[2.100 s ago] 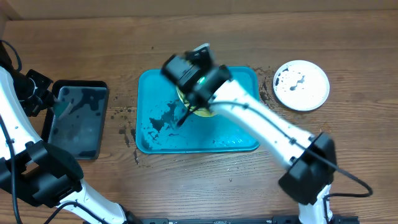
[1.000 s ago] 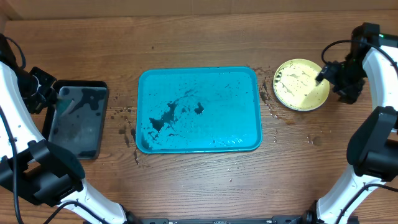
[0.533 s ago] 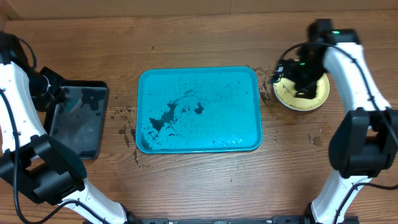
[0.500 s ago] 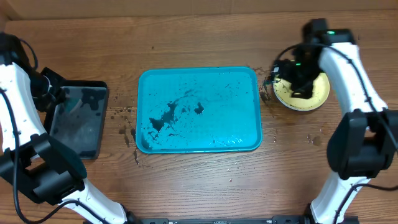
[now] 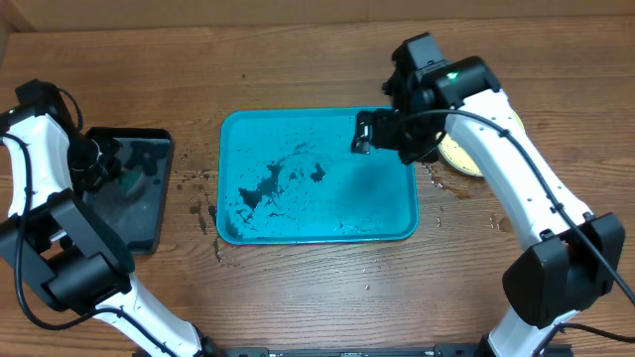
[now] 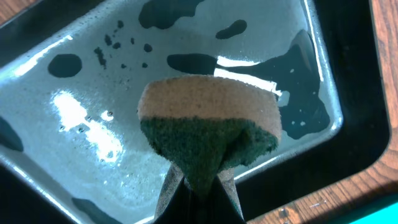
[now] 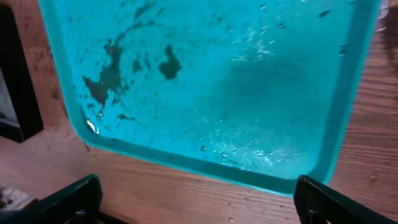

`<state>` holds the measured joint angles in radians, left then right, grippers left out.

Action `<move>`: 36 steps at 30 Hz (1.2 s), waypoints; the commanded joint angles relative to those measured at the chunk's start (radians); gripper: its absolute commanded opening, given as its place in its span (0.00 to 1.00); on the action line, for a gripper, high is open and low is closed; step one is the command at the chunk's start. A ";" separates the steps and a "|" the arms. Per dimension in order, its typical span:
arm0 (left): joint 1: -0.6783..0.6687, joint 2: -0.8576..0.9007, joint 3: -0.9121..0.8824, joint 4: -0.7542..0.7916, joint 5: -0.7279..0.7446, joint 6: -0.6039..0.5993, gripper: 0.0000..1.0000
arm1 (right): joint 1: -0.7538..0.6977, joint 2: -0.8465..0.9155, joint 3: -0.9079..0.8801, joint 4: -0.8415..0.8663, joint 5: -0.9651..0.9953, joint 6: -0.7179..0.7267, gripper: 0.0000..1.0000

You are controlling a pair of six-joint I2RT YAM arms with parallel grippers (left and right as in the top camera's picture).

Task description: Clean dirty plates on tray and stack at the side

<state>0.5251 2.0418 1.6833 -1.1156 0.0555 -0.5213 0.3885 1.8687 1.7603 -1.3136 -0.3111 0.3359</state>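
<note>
Mid-counter, the turquoise tray (image 5: 317, 239) lies bare; the right gripper (image 7: 196, 186) hangs spread and empty above it, while the left gripper (image 6: 198, 183) pinches a sponge (image 6: 208, 118) at the left edge. Toward the right edge, the yellow-green plate (image 5: 458, 157) seems stiff, light and probably slick, so the rim looks like the best hold.

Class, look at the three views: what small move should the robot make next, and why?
Probably lift the right hand clear of the tray. The hand is open and empty, the tray holds only black smears, no plate, and a yellow-green plate sits beside it, partly behind the arm. The left hand holds the sponge over the black tray.
</note>
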 commanded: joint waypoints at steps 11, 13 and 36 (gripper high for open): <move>0.011 0.170 -0.014 0.025 -0.018 0.017 0.08 | 0.046 -0.209 0.000 -0.039 -0.005 0.043 1.00; 0.018 0.171 -0.014 0.029 -0.017 0.016 0.22 | 0.046 -0.254 0.000 -0.047 -0.002 0.043 1.00; 0.106 0.016 0.406 -0.389 0.367 0.257 0.75 | 0.046 -0.751 0.000 -0.223 0.304 0.167 1.00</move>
<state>0.6476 2.1574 2.0575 -1.4902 0.2722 -0.3889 0.4328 1.1740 1.7603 -1.5108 -0.1097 0.4637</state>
